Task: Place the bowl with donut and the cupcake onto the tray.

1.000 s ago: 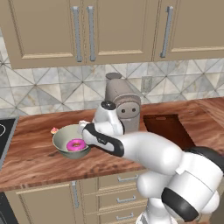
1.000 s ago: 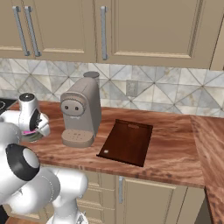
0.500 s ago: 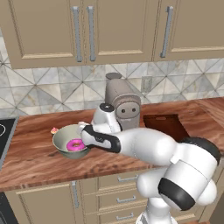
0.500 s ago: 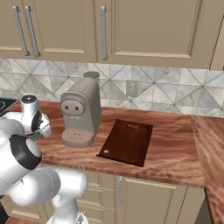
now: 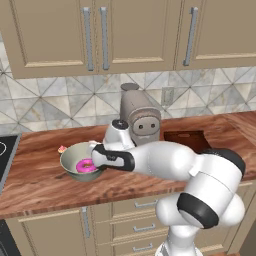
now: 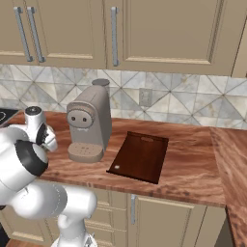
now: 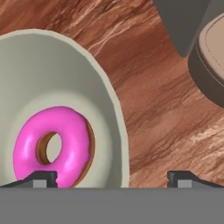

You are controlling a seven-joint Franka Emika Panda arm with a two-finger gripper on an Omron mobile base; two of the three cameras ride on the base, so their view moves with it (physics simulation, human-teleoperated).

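The pale grey-green bowl [image 5: 73, 159] stands on the wood counter left of the coffee machine, with the pink donut [image 5: 86, 166] lying inside it. My gripper [image 5: 96, 156] is open at the bowl's right rim. In the hand view the bowl [image 7: 65, 74] fills the left side and the donut [image 7: 52, 146] lies low in it. One fingertip [image 7: 41, 177] is inside the bowl by the donut, the other outside over the counter, so the rim sits between them. The cupcake [image 5: 62, 149] peeks out behind the bowl's left edge. The dark tray [image 6: 142, 155] lies right of the machine.
The coffee machine [image 5: 140, 117] stands close behind my hand, and its round base [image 7: 210, 61] shows at the right of the hand view. A stove edge [image 5: 5, 160] is at the far left. Cabinets hang above the tiled wall.
The hand has sunk a little and shifted left onto the bowl's right rim. The arm's elbow has swung forward. The jaws stayed open, and the bowl and donut have not moved.
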